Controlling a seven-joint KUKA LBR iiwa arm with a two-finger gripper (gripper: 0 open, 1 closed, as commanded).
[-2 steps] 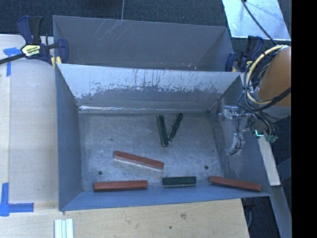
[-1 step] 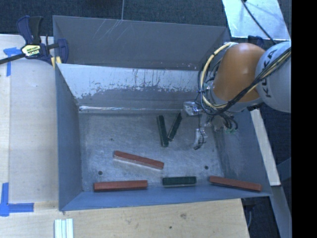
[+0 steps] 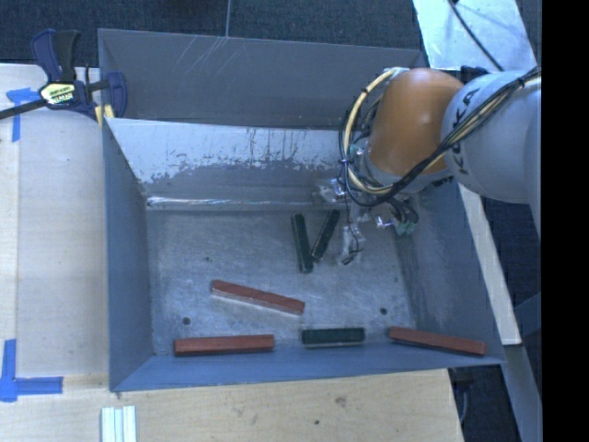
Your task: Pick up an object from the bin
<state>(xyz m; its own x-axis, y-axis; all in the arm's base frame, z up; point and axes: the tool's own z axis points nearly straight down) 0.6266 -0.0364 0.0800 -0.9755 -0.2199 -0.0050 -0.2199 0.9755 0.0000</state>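
The gripper (image 3: 351,244) hangs low near the back of the bin (image 3: 230,155), just right of two dark green sticks (image 3: 302,243) leaning together in a V, so I'd guess one of those is the target. Can't tell if it's open or closed from here. The reddish-brown bars (image 3: 257,297) and dark block (image 3: 333,337) lie well apart toward the front, out of its way

Beside the hand (image 3: 351,244) lay two dark green sticks (image 3: 302,243); farther from it, three reddish-brown sticks (image 3: 258,297) and a black block (image 3: 333,336) in the grey bin (image 3: 129,247).
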